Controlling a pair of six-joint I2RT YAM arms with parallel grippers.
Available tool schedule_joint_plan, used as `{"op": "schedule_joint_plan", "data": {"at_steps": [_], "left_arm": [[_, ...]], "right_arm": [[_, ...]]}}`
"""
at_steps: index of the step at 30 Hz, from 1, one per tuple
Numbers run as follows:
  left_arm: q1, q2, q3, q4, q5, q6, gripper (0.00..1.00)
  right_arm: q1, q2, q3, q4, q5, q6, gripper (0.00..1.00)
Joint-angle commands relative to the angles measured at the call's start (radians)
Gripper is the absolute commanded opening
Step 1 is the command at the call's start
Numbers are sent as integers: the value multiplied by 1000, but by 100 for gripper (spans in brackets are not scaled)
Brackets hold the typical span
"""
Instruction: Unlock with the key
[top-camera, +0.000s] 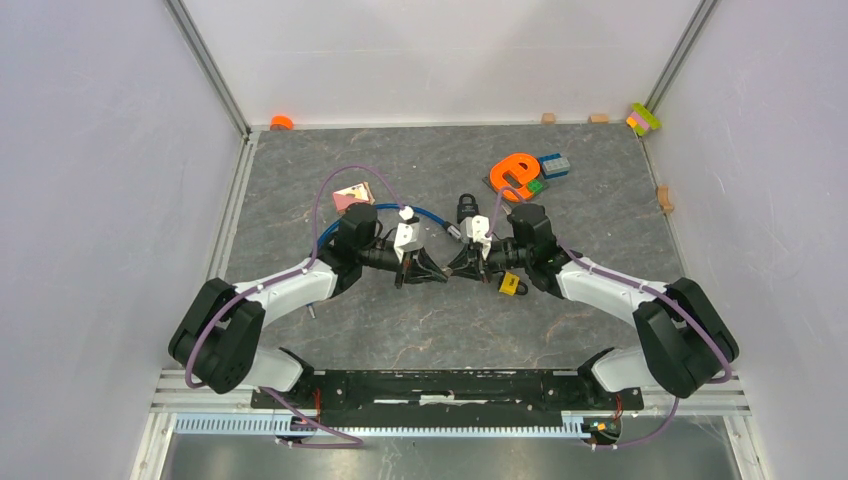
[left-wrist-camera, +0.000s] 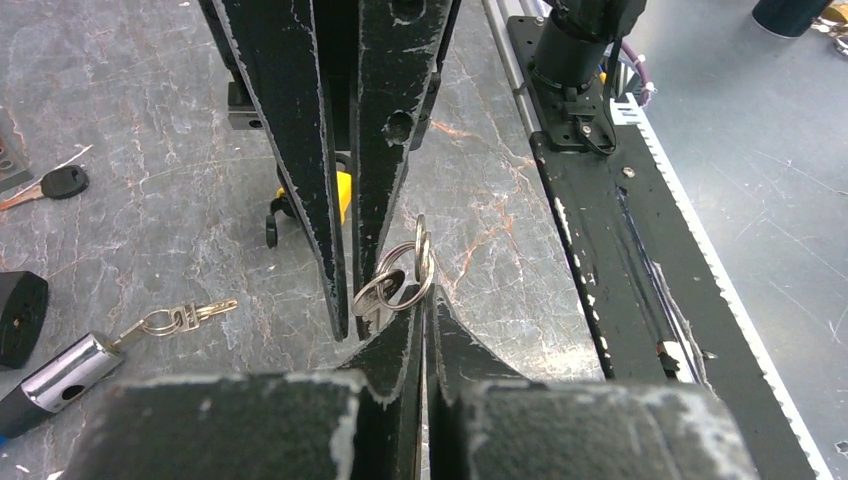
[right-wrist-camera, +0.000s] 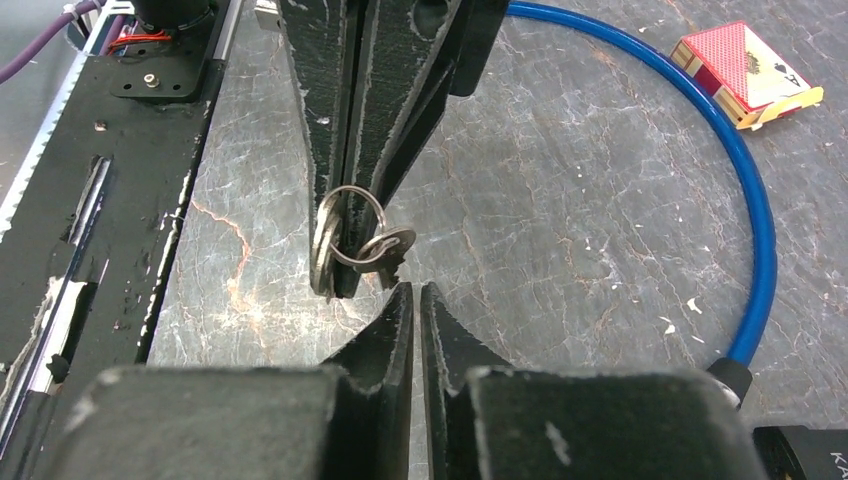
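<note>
Left gripper (left-wrist-camera: 421, 305): clenched, fingers pressed flat together, grasping the silver key bunch on a steel split ring (right-wrist-camera: 390, 245). The ring stands edge-on at the fingertips, with one small key hanging beside them and another pointing toward the opposite arm. The key bunch is held clear of the grey marbled tabletop (top-camera: 400, 330), at the centre of the workspace, between the two arms.

Right gripper (right-wrist-camera: 416, 295): tip to tip with the left gripper. Its fingers are drawn nearly together, leaving only a narrow slit. The tips sit just beside the nearer key. Whether they pinch that key cannot be told.

Black padlock (top-camera: 468, 208): resting on the tabletop just beyond the two grippers, apart from both.

Blue plastic-coated cable (right-wrist-camera: 745, 200): curving across the tabletop past the far side of the grippers. A chrome lock cylinder (left-wrist-camera: 65, 368) lies on the tabletop with a second small set of keys (left-wrist-camera: 185, 318) just beside its end.

Red and white card box (right-wrist-camera: 748, 75): outside the cable's curve
</note>
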Motion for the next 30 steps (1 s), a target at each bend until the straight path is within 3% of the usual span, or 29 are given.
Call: {"op": "schedule_joint_plan", "data": {"at_steps": [1,7,12,16,24,30], "left_arm": [[0,-1,-7,56,47,-37,2],[5,-11,-12,132,46,-139,2],[8,-2,-22,335,46,-372,2],[8,32,-23,512,38,-563,2],[8,141,-39,965,25,-957,2],[6,172,-43,1041,19,-1030,2]], "right_arm": [[-1,-6,-6,35,15,10,8],[-26,-38,-46,31,16,-1,11],[-43,-80,-80,48,-16,-1,37],[-46,-121,-112,157,-16,94,47],[-56,-117,-108,328,11,281,48],[-65,-99,-89,362,25,319,46]]}}
